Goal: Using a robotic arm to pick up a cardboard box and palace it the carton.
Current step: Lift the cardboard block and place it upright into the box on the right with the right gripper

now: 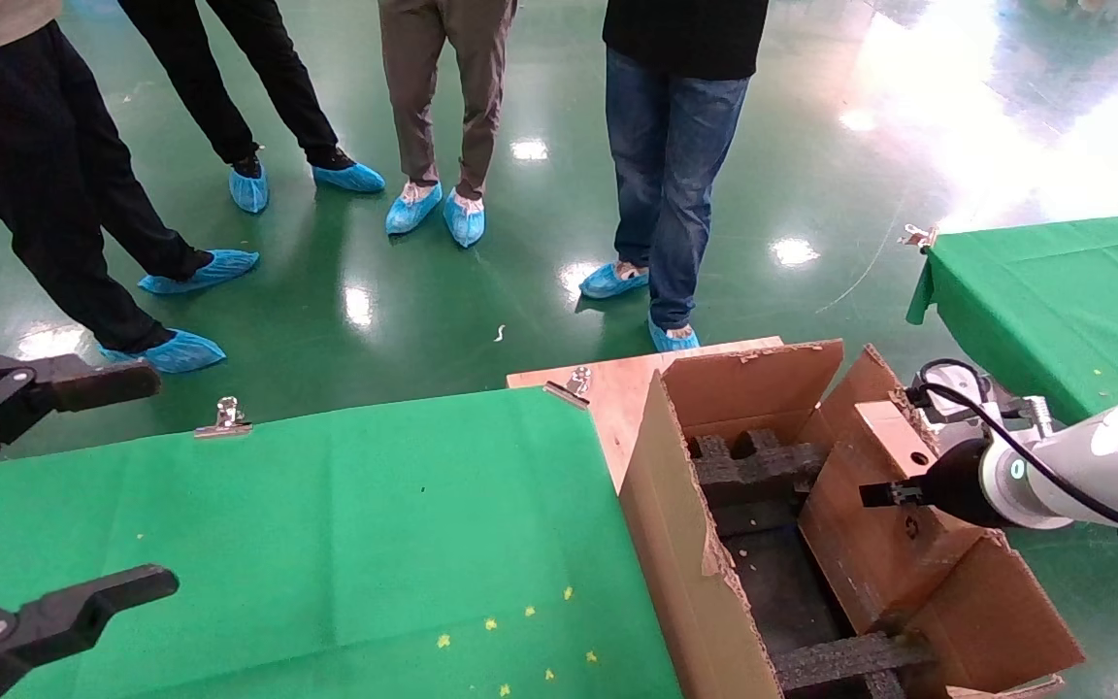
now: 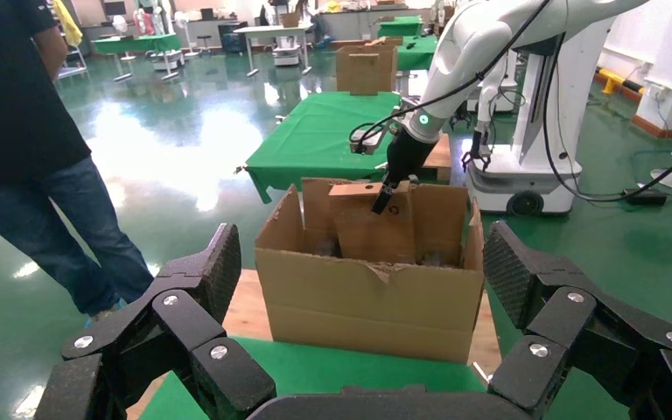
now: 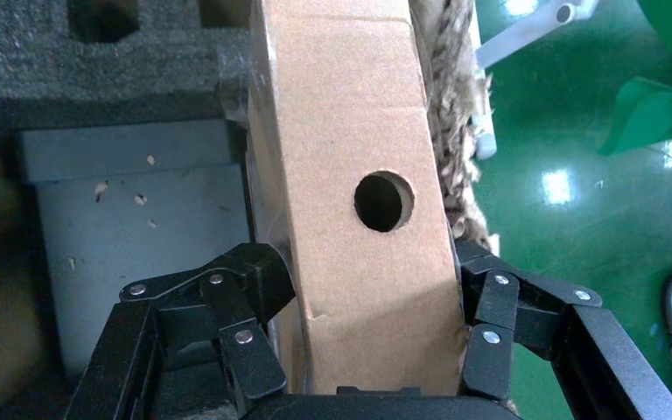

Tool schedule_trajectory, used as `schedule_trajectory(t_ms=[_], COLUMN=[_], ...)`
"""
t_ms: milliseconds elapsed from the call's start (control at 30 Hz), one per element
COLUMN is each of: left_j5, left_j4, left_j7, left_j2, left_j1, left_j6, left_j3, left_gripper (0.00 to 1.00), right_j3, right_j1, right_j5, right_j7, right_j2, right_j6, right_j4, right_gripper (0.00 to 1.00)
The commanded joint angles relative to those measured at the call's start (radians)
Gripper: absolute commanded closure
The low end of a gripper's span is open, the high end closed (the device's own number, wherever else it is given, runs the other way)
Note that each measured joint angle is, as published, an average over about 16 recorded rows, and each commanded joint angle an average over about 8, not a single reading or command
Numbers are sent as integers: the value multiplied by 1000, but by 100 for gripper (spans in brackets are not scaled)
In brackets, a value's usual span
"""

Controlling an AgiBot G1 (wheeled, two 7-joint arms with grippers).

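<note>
The large brown carton (image 1: 675,524) with torn flaps stands on a wooden board to the right of the green table; black foam inserts (image 1: 753,466) lie inside it. My right gripper (image 1: 884,493) on the white robotic arm (image 1: 1083,466) is shut on the small cardboard box (image 1: 860,553), which stands on edge inside the carton against its right wall. In the right wrist view the fingers (image 3: 254,276) clamp both faces of the box (image 3: 359,131), its round hole facing the camera. The left wrist view shows carton (image 2: 367,297), box (image 2: 363,232) and right gripper (image 2: 383,199). My left gripper (image 1: 156,481) is open and empty at the left.
The green table (image 1: 326,524) has metal clips at its far edge. Several people in blue shoe covers (image 1: 675,194) stand on the floor beyond it. A second green table (image 1: 1054,301) stands at the right. A wooden board (image 1: 617,388) lies under the carton.
</note>
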Motion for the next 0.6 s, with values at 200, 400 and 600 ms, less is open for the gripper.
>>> schedule_trajectory(t_ms=[200, 400, 600], left_j5=[0, 0, 0], left_j4=[0, 0, 0], left_j7=[0, 0, 0], left_j2=[0, 0, 0], left_j1=[0, 0, 0], left_j6=[0, 0, 0], left_j3=[0, 0, 0], left_gripper=[0, 0, 0], right_j3=[-9, -20, -32], right_j1=[-19, -48, -83], right_j5=[-11, -35, -66], right_j7=[19, 48, 85], right_j2=[-11, -28, -47], right_j6=[-2, 10, 23], right_j4=[-1, -5, -10], right_gripper=[100, 100, 100])
